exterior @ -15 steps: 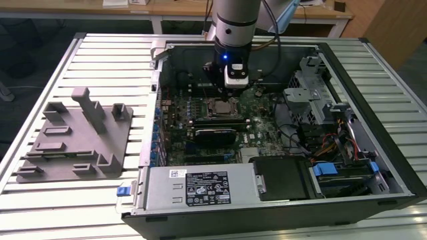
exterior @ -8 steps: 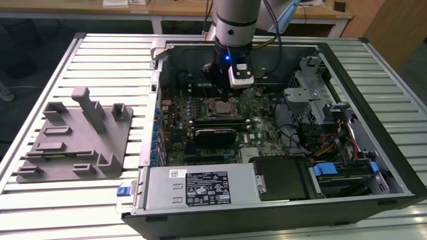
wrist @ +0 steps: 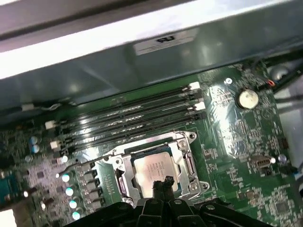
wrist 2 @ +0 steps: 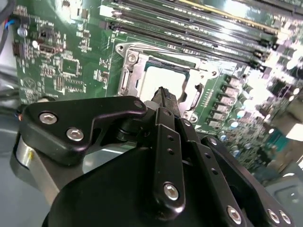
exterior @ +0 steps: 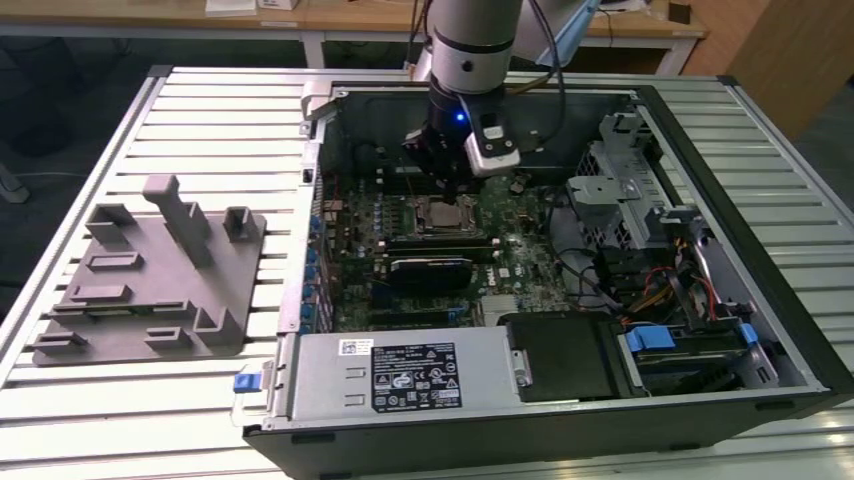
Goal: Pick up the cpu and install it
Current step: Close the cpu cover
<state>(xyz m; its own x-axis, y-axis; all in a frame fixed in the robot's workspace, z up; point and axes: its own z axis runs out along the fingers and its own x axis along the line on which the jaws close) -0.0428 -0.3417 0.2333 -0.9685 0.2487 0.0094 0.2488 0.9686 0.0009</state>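
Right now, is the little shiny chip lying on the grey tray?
No, the cpu sits inside the socket frame on the green motherboard, not on the grey tray.

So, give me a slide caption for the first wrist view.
Gripper poised over the cpu lying in the motherboard socket.

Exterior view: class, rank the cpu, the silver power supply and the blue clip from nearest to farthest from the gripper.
1. cpu: right by the gripper, inside the case.
2. silver power supply: along the case's near edge.
3. blue clip: at the case's near corner, on the exterior view's left.
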